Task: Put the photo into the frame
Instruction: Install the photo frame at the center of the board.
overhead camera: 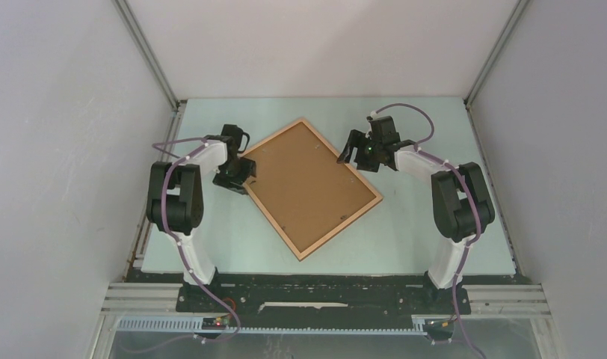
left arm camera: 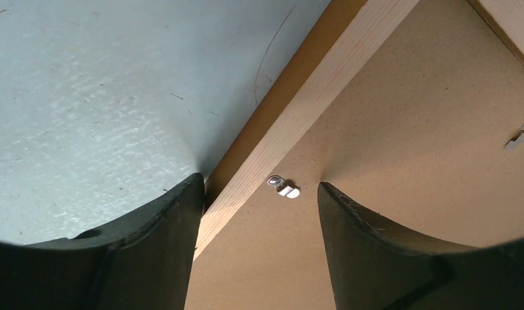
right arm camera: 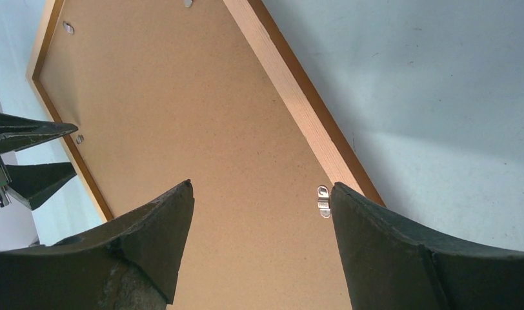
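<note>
Left gripper (left arm camera: 259,179) spread, straddling frame (left arm camera: 324,84) rail at centre, turn clip (left arm camera: 284,188) between; right gripper (right arm camera: 261,184) spread too. Risk: closing jaws miss small clip, shove frame sideways

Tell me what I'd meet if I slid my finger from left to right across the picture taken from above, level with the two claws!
left arm → left gripper → frame, lying back side up → right gripper → right arm
</note>
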You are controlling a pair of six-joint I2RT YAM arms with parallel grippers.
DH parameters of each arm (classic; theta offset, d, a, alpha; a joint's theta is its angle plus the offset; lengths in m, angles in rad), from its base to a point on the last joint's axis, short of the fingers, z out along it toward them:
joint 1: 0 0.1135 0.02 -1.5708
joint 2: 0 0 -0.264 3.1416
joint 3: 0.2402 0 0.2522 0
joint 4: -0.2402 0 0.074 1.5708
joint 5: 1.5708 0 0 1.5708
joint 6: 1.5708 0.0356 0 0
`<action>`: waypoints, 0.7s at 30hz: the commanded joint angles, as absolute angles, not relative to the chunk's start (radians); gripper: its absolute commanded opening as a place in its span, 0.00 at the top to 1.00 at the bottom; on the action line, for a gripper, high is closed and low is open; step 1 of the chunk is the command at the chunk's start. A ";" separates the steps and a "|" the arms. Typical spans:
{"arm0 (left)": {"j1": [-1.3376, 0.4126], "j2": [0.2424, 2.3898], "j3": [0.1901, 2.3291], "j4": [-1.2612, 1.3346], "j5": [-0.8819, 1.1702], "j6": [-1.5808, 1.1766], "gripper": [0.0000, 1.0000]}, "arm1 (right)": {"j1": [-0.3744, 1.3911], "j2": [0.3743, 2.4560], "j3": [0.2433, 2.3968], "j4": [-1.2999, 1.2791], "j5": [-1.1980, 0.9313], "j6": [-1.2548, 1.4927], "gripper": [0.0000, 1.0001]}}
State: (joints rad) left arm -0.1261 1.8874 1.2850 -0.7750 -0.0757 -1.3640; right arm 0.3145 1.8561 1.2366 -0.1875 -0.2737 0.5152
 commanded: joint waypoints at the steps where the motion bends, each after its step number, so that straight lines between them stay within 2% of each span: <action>1: -0.131 1.895 1.328 -0.796 -0.106 -1.385 0.32 | 0.307 1.865 1.233 -0.154 -0.287 0.521 0.15; 5: -0.134 1.900 1.326 -0.793 -0.107 -1.373 0.40 | 0.307 1.866 1.232 -0.152 -0.287 0.519 0.15; 11: -0.152 1.891 1.306 -0.781 -0.118 -1.350 0.44 | 0.307 1.865 1.232 -0.152 -0.291 0.521 0.15; 21: -0.151 1.878 1.252 -0.711 -0.121 -1.239 0.73 | 0.308 1.866 1.232 -0.154 -0.290 0.523 0.16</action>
